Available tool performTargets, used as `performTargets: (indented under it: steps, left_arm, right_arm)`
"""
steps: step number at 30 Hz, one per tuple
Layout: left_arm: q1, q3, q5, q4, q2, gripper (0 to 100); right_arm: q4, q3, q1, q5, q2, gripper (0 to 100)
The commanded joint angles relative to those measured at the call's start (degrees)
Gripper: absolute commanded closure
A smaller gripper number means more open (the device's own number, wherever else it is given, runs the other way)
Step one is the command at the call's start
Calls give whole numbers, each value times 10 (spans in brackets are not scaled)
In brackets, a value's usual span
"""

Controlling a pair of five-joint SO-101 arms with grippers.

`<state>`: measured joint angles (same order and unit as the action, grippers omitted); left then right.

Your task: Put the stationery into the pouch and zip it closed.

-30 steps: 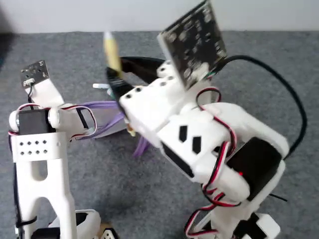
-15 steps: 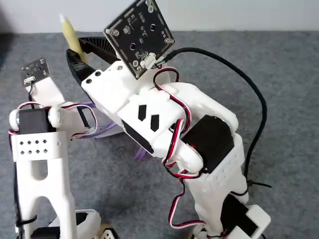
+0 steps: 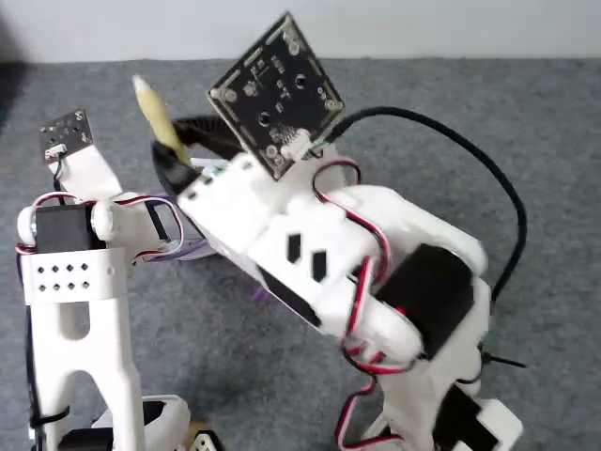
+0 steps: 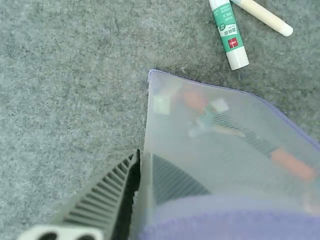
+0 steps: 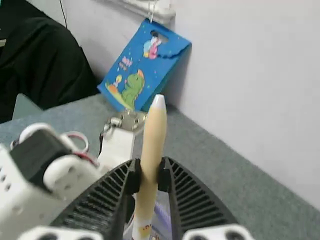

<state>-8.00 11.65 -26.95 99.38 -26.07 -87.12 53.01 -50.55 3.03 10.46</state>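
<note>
My right gripper (image 3: 176,150) is shut on a cream pen (image 3: 154,110), which it holds up in the air, tip upward, above the left arm. In the right wrist view the pen (image 5: 149,135) stands between the black fingers of that gripper (image 5: 148,172). My left gripper (image 4: 141,165) is shut on the edge of a translucent pouch (image 4: 220,145) with a purple zip band; several small items show through its wall. A purple strip of the pouch (image 3: 192,247) peeks out between the arms. A green-and-white glue stick (image 4: 229,31) and another cream pen (image 4: 262,16) lie on the carpet beyond the pouch.
Grey carpet (image 3: 526,122) covers the table. The right arm's white body (image 3: 338,272) hides the middle of it. A blue gift bag (image 5: 142,65) leans on the wall behind the left arm (image 5: 45,160).
The right arm swung left and up with the pen, then came back a little right and down. The left arm has kept still.
</note>
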Motion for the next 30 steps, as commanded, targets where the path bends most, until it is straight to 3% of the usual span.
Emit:
performTargets:
  steps: [1, 7, 15, 27, 30]
  left_arm:
    - [3, -29, -6, 11, -1, 987]
    - [5, -29, -6, 10, 0, 987]
    - [5, -29, -6, 10, 0, 987]
    - [5, -29, -6, 10, 0, 987]
    - [5, -29, -6, 10, 0, 987]
  right_arm:
    - [-31, 1, -5, -13, 43, 991]
    - [-20, -14, -3, -14, 45, 991]
    - [-114, -73, -4, -49, 126, 991]
    - [-68, -289, -4, -56, 269, 991]
    - [26, -368, 1, -35, 313, 991]
